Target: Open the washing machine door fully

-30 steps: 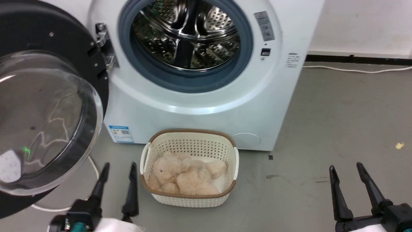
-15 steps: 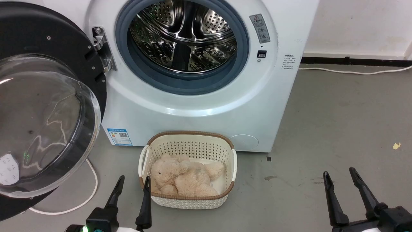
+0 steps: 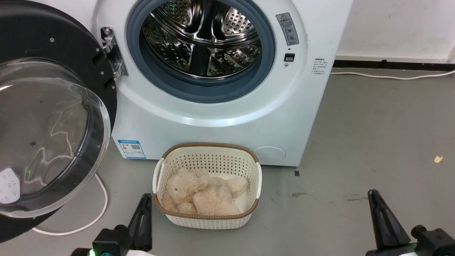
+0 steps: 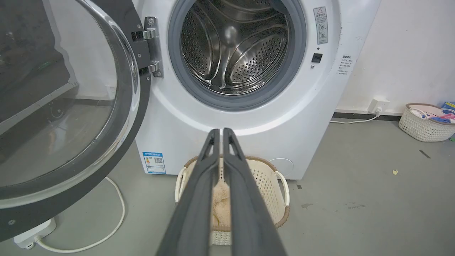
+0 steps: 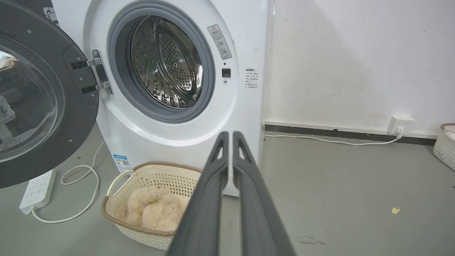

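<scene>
**Door wide open, both grippers now shut**

The washing machine stood with its drum bared, and the washing machine door hung swung wide at its nine o'clock. The left gripper and right gripper, parted half a second before, had closed on nothing, so the task was likely finished. The door lay at the left gripper's ten o'clock, apart from it.

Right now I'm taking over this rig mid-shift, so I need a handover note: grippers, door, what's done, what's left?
Left gripper: shut, empty, low beside the basket.
Right gripper: shut, empty, over the floor.
Washing machine door: swung wide to the robot's left on its hinge; the washing machine drum is exposed.
Done: door looks open.
Left: probably nothing; check the door is at its hinge stop, which I cannot tell.
</scene>
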Motion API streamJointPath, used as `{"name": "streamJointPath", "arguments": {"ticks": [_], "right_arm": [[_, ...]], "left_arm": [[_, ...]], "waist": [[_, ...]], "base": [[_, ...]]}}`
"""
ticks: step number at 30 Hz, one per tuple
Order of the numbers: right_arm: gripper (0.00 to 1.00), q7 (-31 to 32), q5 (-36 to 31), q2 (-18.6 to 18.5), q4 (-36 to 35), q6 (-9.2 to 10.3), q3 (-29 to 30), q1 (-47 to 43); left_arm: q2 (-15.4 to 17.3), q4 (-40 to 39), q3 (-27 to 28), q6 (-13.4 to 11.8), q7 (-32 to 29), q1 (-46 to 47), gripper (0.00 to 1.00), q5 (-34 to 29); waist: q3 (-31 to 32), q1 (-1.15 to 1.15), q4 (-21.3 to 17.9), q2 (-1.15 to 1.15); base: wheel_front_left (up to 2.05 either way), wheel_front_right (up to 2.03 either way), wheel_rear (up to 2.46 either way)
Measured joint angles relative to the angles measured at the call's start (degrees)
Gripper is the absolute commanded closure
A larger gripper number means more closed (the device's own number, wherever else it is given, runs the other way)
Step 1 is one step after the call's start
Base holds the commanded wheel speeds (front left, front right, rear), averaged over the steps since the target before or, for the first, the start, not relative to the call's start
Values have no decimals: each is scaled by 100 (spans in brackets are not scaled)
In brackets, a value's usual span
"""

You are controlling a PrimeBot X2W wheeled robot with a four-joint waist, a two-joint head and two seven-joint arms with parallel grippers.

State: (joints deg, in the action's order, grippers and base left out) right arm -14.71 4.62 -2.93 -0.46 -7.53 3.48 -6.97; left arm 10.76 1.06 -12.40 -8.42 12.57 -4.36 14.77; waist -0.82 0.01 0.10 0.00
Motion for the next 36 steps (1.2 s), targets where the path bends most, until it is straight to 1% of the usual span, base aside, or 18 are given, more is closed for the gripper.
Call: {"name": "streamJointPath", "arguments": {"ticks": [36], "right_arm": [[100, 405, -82, 0, 3, 0, -88, 108]], "left_arm": [[-205, -11, 327, 214, -348, 52, 100, -367]], "waist": [[24, 0, -3, 0]], "base": [[0, 0, 0]]}}
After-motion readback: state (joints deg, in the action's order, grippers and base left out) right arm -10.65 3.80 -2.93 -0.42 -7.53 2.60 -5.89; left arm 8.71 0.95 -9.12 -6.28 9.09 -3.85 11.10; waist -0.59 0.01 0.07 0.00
